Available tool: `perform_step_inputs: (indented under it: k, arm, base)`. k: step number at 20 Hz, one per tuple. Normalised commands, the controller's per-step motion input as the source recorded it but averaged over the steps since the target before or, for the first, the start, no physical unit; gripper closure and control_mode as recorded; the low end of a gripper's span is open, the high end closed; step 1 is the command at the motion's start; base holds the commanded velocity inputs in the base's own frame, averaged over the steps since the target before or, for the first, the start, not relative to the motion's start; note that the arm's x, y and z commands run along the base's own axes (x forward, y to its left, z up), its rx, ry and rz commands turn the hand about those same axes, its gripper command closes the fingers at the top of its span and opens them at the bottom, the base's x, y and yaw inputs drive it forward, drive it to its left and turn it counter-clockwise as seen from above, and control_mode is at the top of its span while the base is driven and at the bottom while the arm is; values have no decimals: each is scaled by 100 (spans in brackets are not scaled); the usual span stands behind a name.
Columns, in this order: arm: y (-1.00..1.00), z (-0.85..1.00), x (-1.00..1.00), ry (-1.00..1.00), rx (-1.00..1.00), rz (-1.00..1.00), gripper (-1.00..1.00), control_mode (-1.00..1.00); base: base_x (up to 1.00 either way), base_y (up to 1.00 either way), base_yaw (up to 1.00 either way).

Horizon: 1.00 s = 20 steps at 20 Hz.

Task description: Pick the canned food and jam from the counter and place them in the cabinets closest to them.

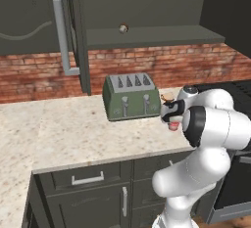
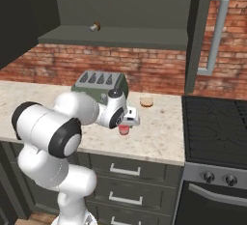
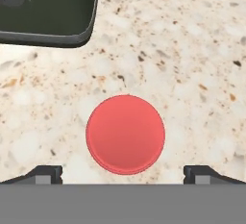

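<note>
The jam [image 3: 125, 134] sits low in the middle of the hand view, a round red lid seen from straight above, standing on the table [image 3: 192, 50] just right of the toaster [image 1: 131, 96]. It looks like a small, light, stiff jar with smooth sides that could slip; best taken across its body below the lid. The gripper [image 3: 123, 174] hangs directly over it, jaws spread wide, one tip on either side and neither touching. The speckled stone is flat and bare around it. An open cabinet [image 2: 116, 36] is at the upper middle of the right base view.
</note>
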Motion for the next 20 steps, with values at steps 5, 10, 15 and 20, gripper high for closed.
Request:
perform_step_inputs:
  k: [5, 10, 15, 20]
  arm:
    - [-6, -23, 7, 0, 0, 0, -100, -100]
    - [-7, -21, 5, 0, 0, 0, -100, -100]
    - [-1, -3, 1, 0, 0, 0, -100, -100]
    - [0, 9, 3, 0, 0, -2, -100, -100]
  base:
    - [0, 0, 0]
    - [0, 0, 0]
    - [0, 0, 0]
    - [0, 0, 0]
